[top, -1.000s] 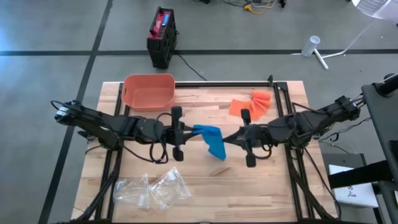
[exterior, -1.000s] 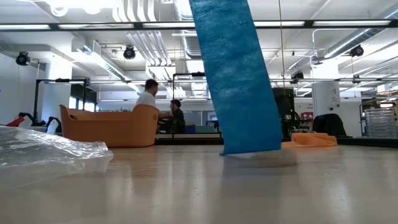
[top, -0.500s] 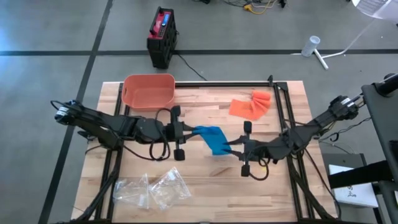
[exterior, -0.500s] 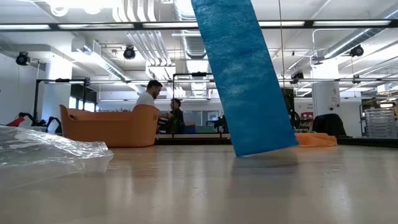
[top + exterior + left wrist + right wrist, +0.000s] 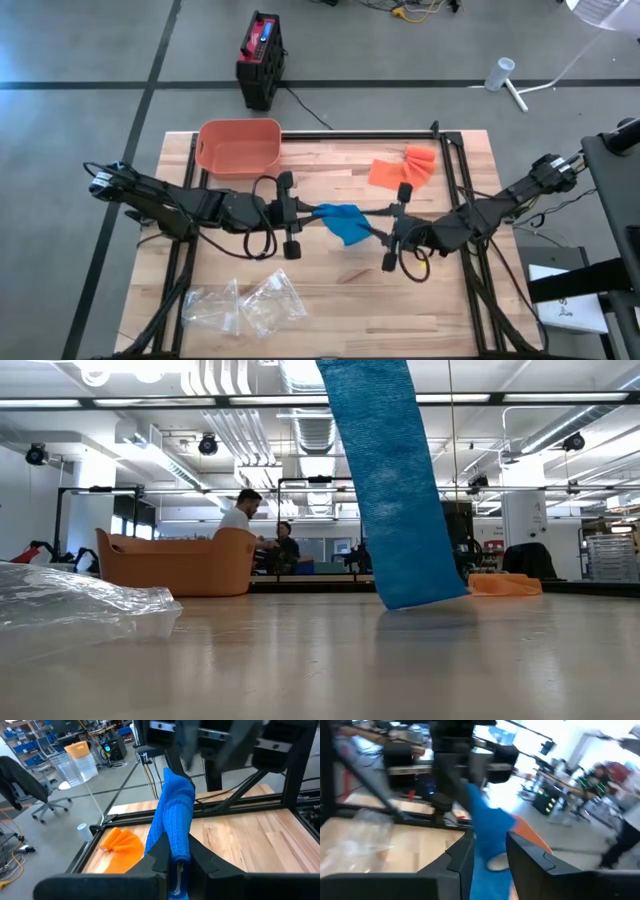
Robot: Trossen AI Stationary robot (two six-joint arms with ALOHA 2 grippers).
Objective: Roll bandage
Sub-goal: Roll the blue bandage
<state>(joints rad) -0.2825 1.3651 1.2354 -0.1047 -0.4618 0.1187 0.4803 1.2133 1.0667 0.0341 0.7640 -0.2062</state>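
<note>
We see the left gripper clamped on the crinkly blue bandage (a soft woven strip) at table centre; the right gripper's fingers stand apart around it at three o'clock.

**Two dark arms, seen close**

We see the left arm and right arm as slim, matte black jointed links, each trailing looped black cables near the wrist. The left gripper ends in flat black angular fingers. The right gripper has matching dark, squared, chunky fingers.
</note>
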